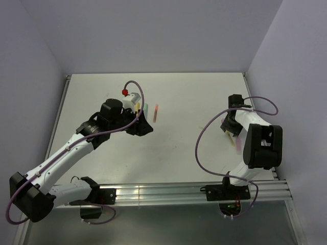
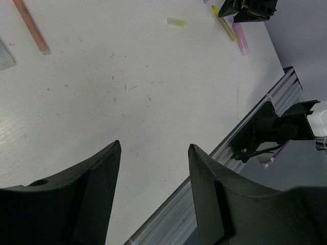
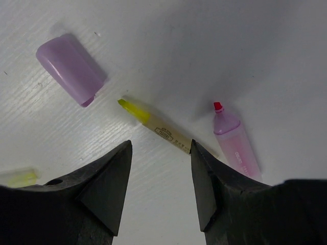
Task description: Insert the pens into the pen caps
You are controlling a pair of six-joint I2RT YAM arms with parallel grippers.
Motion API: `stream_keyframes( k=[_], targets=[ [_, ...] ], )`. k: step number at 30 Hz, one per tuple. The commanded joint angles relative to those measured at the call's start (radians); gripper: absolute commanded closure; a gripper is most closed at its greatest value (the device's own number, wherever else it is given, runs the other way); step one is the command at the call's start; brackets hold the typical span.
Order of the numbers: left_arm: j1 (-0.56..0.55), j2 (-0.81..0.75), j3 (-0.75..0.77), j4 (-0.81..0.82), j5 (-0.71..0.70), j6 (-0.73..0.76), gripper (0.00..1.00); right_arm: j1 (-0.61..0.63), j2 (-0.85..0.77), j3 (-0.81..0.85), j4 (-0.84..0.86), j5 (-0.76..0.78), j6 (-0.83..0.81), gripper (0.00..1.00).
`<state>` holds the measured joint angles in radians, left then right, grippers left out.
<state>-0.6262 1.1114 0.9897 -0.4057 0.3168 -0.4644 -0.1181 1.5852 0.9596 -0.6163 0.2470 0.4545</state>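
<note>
My right gripper [image 3: 161, 145] is open just above the table. A yellow-tipped cream pen [image 3: 153, 125] lies uncapped just beyond its fingertips, its rear end hidden behind the right finger [image 3: 204, 173]. A pink pen [image 3: 236, 145] with a red tip lies to its right. A purple cap [image 3: 69, 69] lies apart at upper left and a yellow cap [image 3: 18, 177] at lower left. My left gripper [image 2: 153, 148] is open and empty over bare table. An orange-red pen [image 2: 31, 26] and a mint piece [image 2: 5, 55] lie beyond it, also seen from above: the orange-red pen [image 1: 156, 113] and the mint piece [image 1: 145, 109].
A yellow stick [image 1: 138, 106] lies by the left wrist. The aluminium rail [image 1: 194, 191] runs along the table's near edge, also showing in the left wrist view [image 2: 240, 132]. Purple cables loop from both arms. Walls close the back and both sides.
</note>
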Motion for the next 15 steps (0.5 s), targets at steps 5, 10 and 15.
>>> stream_keyframes(
  k=[5,10,15],
  targets=[
    [-0.001,0.004,-0.013,0.041,0.01,0.023,0.4,-0.008,0.071,0.05,0.016,0.031,-0.023,0.44],
    [-0.001,0.014,-0.017,0.047,0.013,0.021,0.4,-0.008,0.088,0.047,0.03,0.023,-0.027,0.44],
    [0.0,0.022,-0.016,0.048,0.013,0.02,0.4,-0.008,0.093,0.036,0.041,0.009,-0.028,0.45]
  ],
)
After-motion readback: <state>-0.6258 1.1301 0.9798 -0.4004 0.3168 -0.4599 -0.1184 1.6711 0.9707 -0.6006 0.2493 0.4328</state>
